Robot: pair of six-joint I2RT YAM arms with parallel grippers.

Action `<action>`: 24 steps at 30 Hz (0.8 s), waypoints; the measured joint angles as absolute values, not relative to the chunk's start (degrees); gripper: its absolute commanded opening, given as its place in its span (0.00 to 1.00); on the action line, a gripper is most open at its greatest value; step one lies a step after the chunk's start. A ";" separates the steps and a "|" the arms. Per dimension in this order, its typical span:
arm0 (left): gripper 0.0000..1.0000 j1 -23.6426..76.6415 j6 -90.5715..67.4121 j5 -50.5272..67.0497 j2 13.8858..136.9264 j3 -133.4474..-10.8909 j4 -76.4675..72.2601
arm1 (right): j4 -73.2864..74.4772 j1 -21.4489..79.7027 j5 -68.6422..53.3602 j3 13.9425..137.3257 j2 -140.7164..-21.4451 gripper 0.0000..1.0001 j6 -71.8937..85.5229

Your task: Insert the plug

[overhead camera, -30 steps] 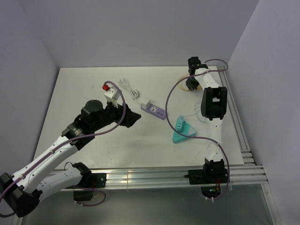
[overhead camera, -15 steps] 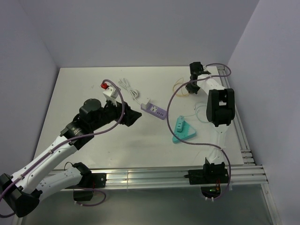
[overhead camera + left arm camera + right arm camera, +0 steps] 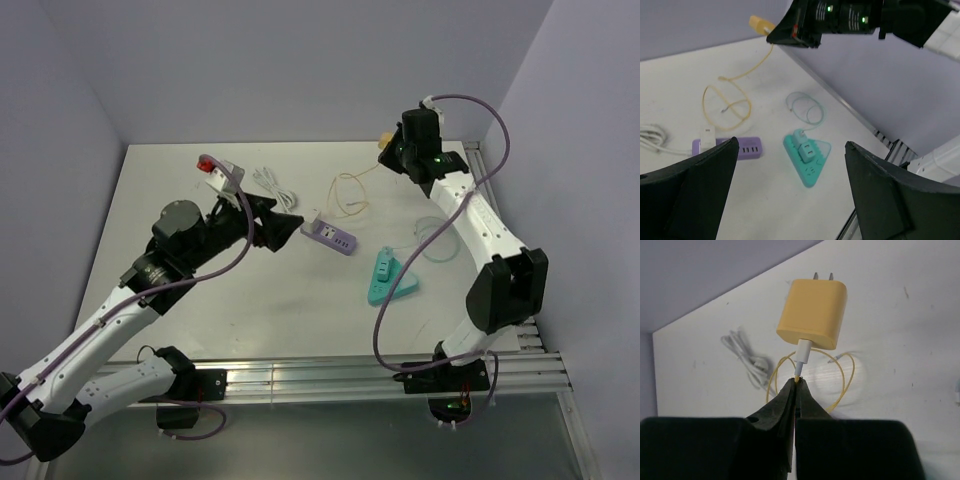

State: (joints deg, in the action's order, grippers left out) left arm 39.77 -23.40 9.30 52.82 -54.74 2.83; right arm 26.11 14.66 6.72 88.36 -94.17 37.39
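One yellow plug (image 3: 812,312) hangs above the table's (image 3: 170,180) far right, just beyond the right gripper (image 3: 795,384), whose fingers pinch its yellow cable (image 3: 798,371). Two power strips, purple (image 3: 332,236) and teal (image 3: 390,278), lie below. The left gripper (image 3: 791,145) gapes wide.

A white table (image 3: 200,300) fills the middle of the frame. Near its centre lies a purple power strip (image 3: 330,236), with its white cord (image 3: 272,185) bundled to the upper left. A yellow cable (image 3: 350,197) loops just above the strip. Right of centre lies a teal triangular strip (image 3: 390,282), its teal cable (image 3: 432,240) curled beside it.
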 measured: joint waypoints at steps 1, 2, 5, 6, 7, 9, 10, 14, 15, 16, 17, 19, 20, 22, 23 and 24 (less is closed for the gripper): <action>0.94 39.77 -23.20 9.41 53.12 -56.29 3.11 | 25.78 15.03 5.04 87.99 -92.66 0.00 35.92; 0.95 39.77 -23.07 9.43 53.36 -57.98 3.84 | 25.23 15.42 3.44 87.02 -91.02 0.00 34.63; 0.98 39.77 -22.92 9.37 53.87 -62.78 5.54 | 22.98 17.12 -2.70 81.23 -84.64 0.00 30.76; 0.98 39.77 -22.96 9.37 53.91 -63.99 5.91 | 21.98 17.85 -4.69 79.15 -82.56 0.00 29.34; 0.98 39.77 -23.03 9.37 53.93 -64.84 6.20 | 21.15 18.70 -6.66 76.71 -79.88 0.00 27.70; 0.98 39.77 -23.73 9.39 54.06 -66.50 7.25 | 19.44 20.73 -10.26 72.40 -74.67 0.00 24.34; 0.98 39.77 -24.21 9.39 54.35 -67.20 7.68 | 18.65 21.54 -11.49 71.02 -72.69 0.00 23.22; 0.98 39.70 -28.69 9.98 56.64 -68.79 9.26 | 13.82 26.06 -16.03 65.32 -64.45 0.00 17.65; 0.98 39.64 -30.30 10.46 57.34 -68.79 9.80 | 12.01 27.53 -16.45 63.53 -62.35 0.00 16.29; 0.98 39.57 -31.77 11.00 58.04 -68.77 10.39 | 10.52 28.64 -16.60 61.87 -60.66 0.00 15.38; 0.98 39.53 -33.32 11.73 58.57 -68.51 10.50 | 9.26 30.04 -16.58 59.79 -58.65 0.00 14.59; 0.98 39.44 -36.01 12.86 58.87 -67.18 10.20 | 6.90 32.01 -16.49 56.23 -55.81 0.00 13.69; 0.98 39.44 -37.36 13.43 58.85 -66.17 9.98 | 5.78 33.04 -16.10 54.26 -54.26 0.00 13.32; 0.98 39.44 -39.99 14.24 58.87 -64.47 9.37 | 3.90 34.79 -15.00 51.37 -52.18 0.00 12.86; 0.98 39.44 -41.30 14.55 58.87 -63.64 8.95 | 3.25 35.66 -14.33 50.37 -51.42 0.00 12.62; 0.97 39.40 -42.26 14.79 58.85 -62.96 8.47 | 2.57 36.67 -13.52 49.41 -50.68 0.00 12.45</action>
